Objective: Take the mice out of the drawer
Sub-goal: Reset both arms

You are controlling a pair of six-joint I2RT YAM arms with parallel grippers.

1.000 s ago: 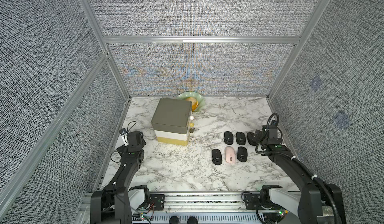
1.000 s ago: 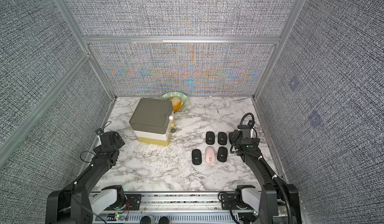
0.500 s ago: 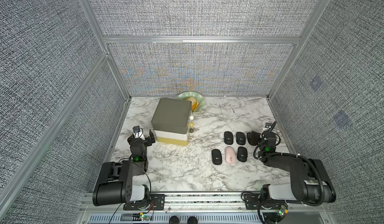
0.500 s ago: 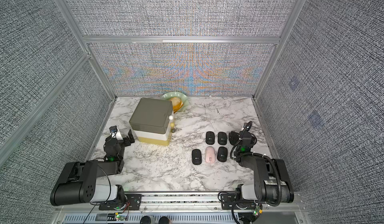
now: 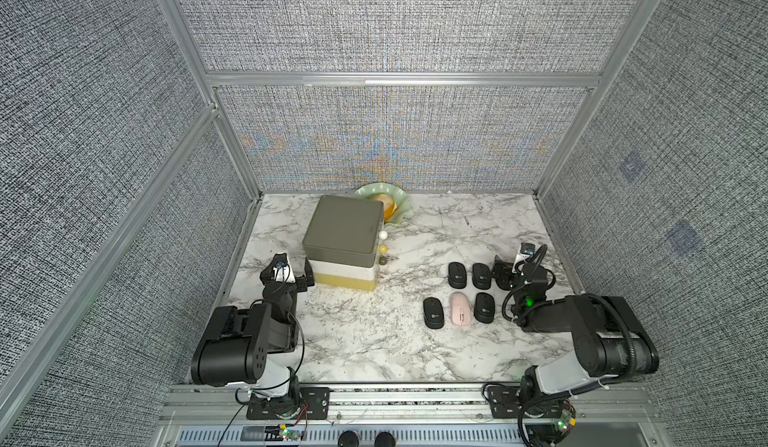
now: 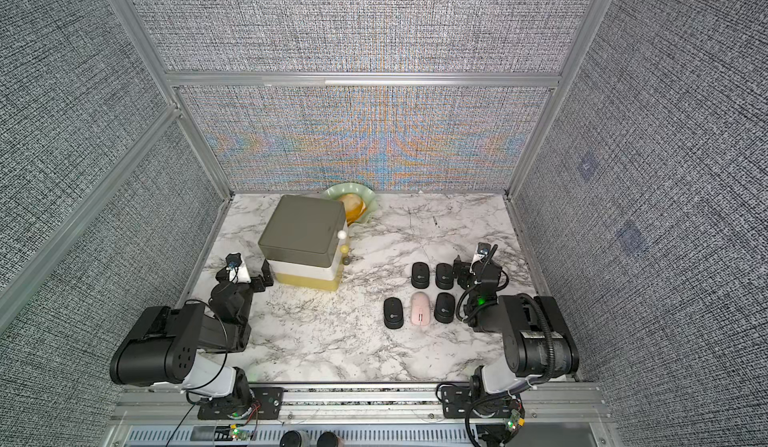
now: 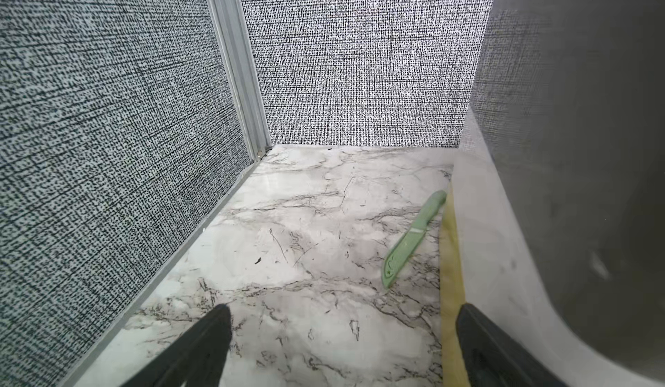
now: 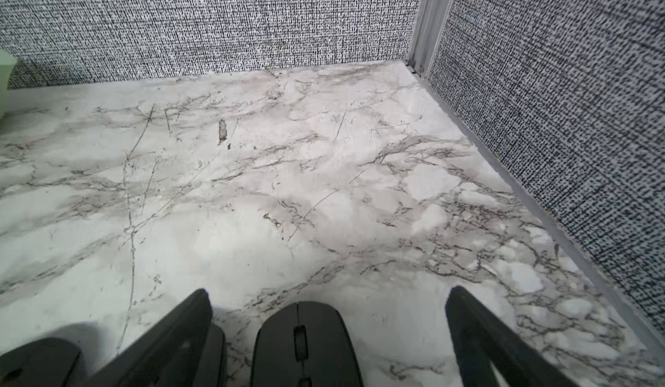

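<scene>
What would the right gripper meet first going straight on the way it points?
A black mouse, low between the right gripper's open fingers; beyond it, seemingly bare tabletop to the wall.

Worktop (image 5: 374, 341) is white marble with grey veins, walls (image 5: 395, 21) a speckly grey weave. Mice (image 5: 457, 275) are glossy black except one pale pink mouse (image 5: 460, 319). Drawer box (image 5: 343, 229) goes olive-grey, white, yellow top to bottom. Knife (image 7: 414, 237) is mint green.
</scene>
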